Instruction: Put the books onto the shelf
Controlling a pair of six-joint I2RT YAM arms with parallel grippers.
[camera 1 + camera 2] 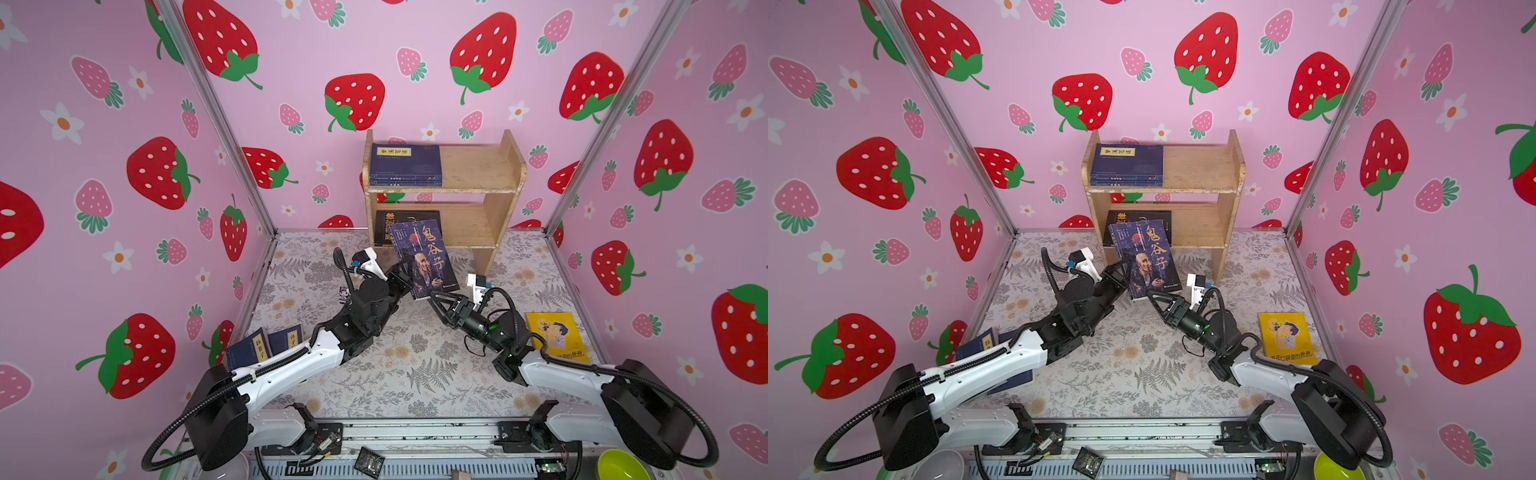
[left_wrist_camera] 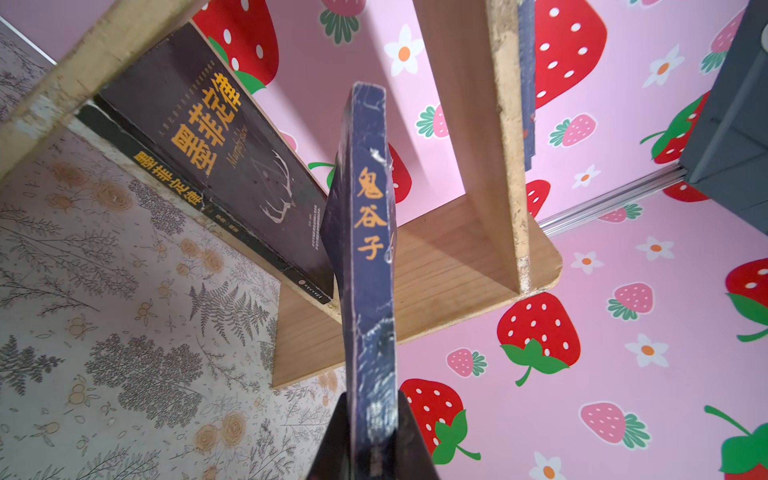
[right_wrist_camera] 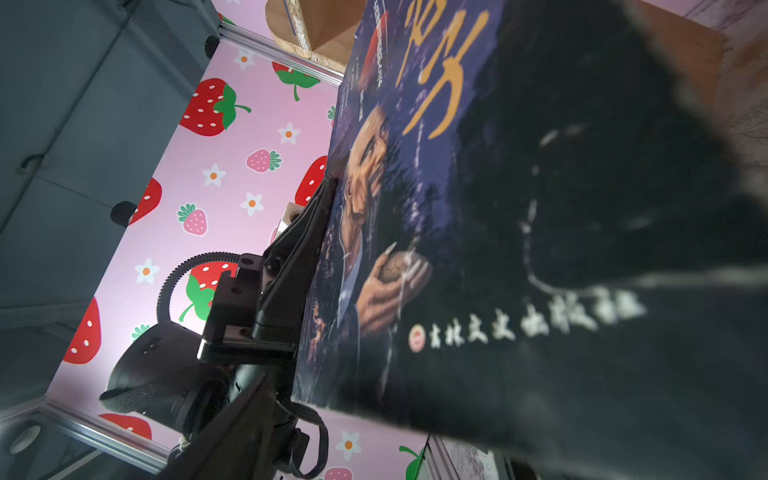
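Inspect the held book (image 1: 428,257). It is a thin dark-blue paperback, and its cover shows an old man's face beside large orange characters. In the left wrist view, the spine is scuffed white along its edges. The book is held tilted just in front of the shelf (image 1: 478,166), at the lower tier. The left gripper (image 2: 372,440) is clamped on the book's spine edge. The right gripper (image 1: 435,297) sits at the book's lower corner; its jaws are apart, not pressing. A black book (image 1: 386,220) lies on the lower tier and a stack of navy books (image 1: 405,164) on the upper.
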